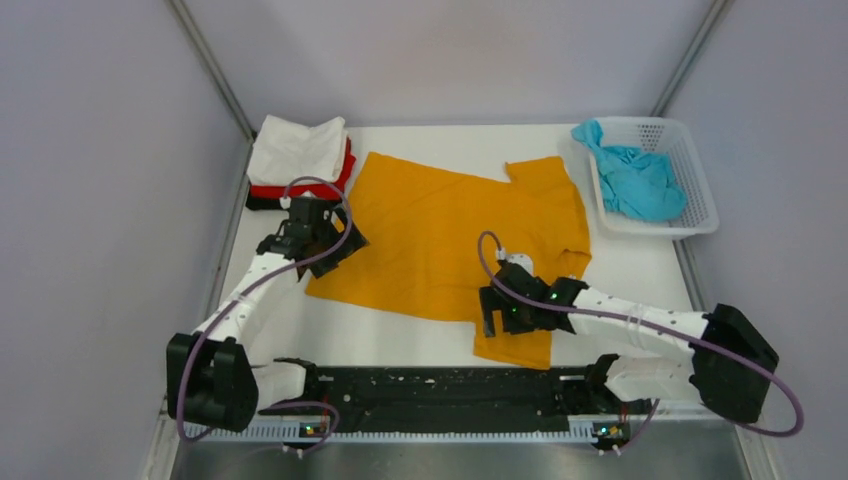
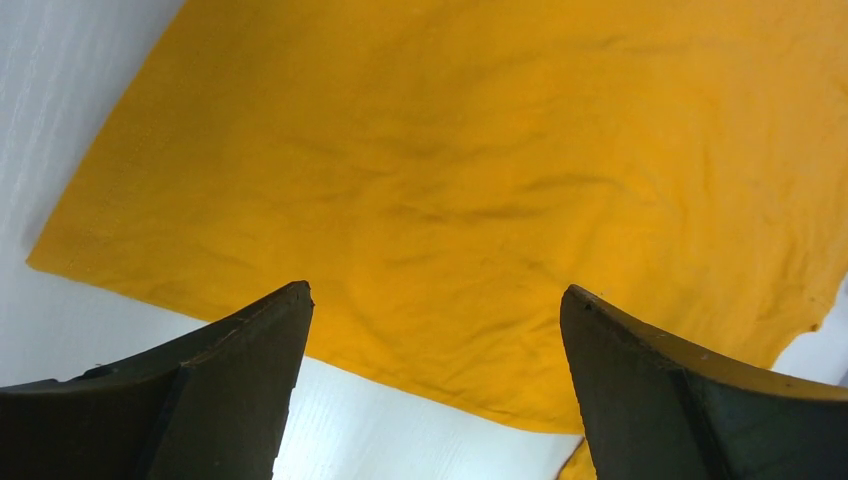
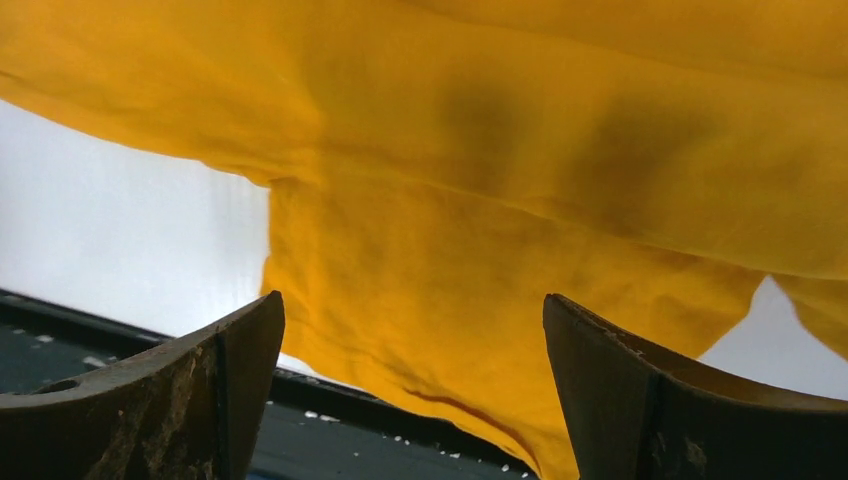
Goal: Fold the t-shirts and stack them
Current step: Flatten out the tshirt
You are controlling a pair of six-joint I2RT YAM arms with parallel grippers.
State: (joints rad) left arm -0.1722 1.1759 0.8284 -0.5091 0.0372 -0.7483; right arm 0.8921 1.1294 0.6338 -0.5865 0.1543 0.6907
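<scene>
Left end effector: jaws spread wide, nothing btwn them, gripping nothing. It sits over the left edge of the orange-yellow soft-cloth short-sleeved t-shirt, which lies spread mostly flat mid-counter. In the wrist view, smooth cloth lies ahead of the fingertips. Its straight edge crosses btwn the tips, w/ bare white counter on the near side. It isn't touching the cloth. Off to its outer side there's only a narrow strip of counter before the wall.

Beyond it, in the far-left corner, is a folded stack: white cloth t-shirt on top, red cloth t-shirt under it, black cloth t-shirt at the bottom. The stack is just beside the orange-yellow shirt's far-left corner.

Right end effector: jaws also wide apart, empty, no grip. It's over the shirt's near-right part, where the cloth is rumpled w/ shadowed folds. A flap there reaches the black strip along the counter's near edge. In the wrist view, bare counter shows to its left and the strip under the tips. Past the shirt's right edge there's open counter.

Further out, far-right corner: white perforated plastic basket w/ the crumpled teal cloth t-shirt inside, one bit lapping over its far-left corner. Well apart from both end effectors.
</scene>
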